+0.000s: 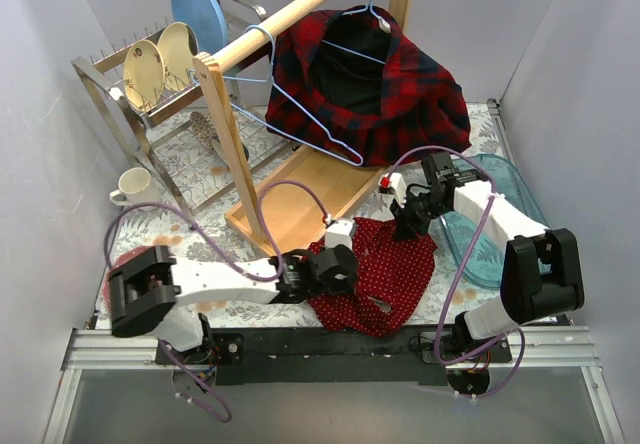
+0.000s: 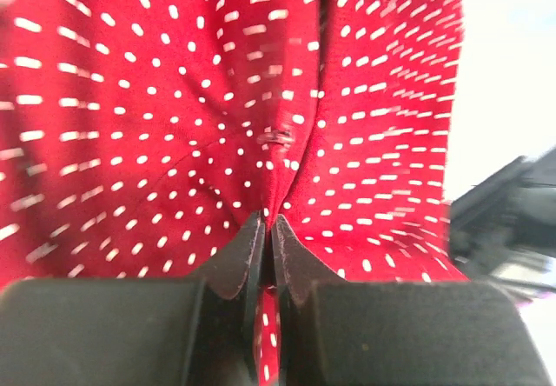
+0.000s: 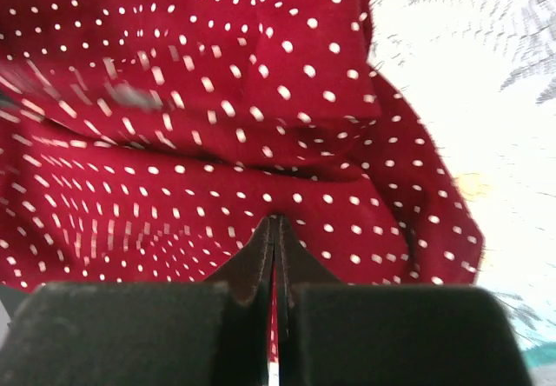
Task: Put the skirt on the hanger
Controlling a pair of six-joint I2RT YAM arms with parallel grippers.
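Near the front of the surface (image 1: 160, 226), one red dotted skirt (image 1: 390, 264) lies crumpled between the two arms, below the rail (image 1: 290, 14) and not on any hanger. Two tools are at it: the left tool (image 1: 335, 269) at its left edge and the right tool (image 1: 408, 226) at its upper right corner.

From above, neither grip can be read; the wrist views settle it. The left wrist view shows the left tool (image 2: 269, 228) pinched shut, with a fold of the skirt (image 2: 174, 99) running down between its fingers. The right wrist view shows the right tool (image 3: 274, 228) likewise closed, a sliver of the skirt (image 3: 217, 99) caught in the slit, and pale patterned surface (image 3: 486, 82) beyond the hem.

Only the top view shows the rest. Two blue wire hangers hook over the rail: a bare hanger (image 1: 300, 114) and a second hanger (image 1: 365, 24) carrying one plaid garment (image 1: 400, 94). Three plates (image 1: 180, 49) stand in one rack (image 1: 110, 94), one mug (image 1: 132, 186) sits below it, and one teal tub (image 1: 505, 214) lies under the right arm.
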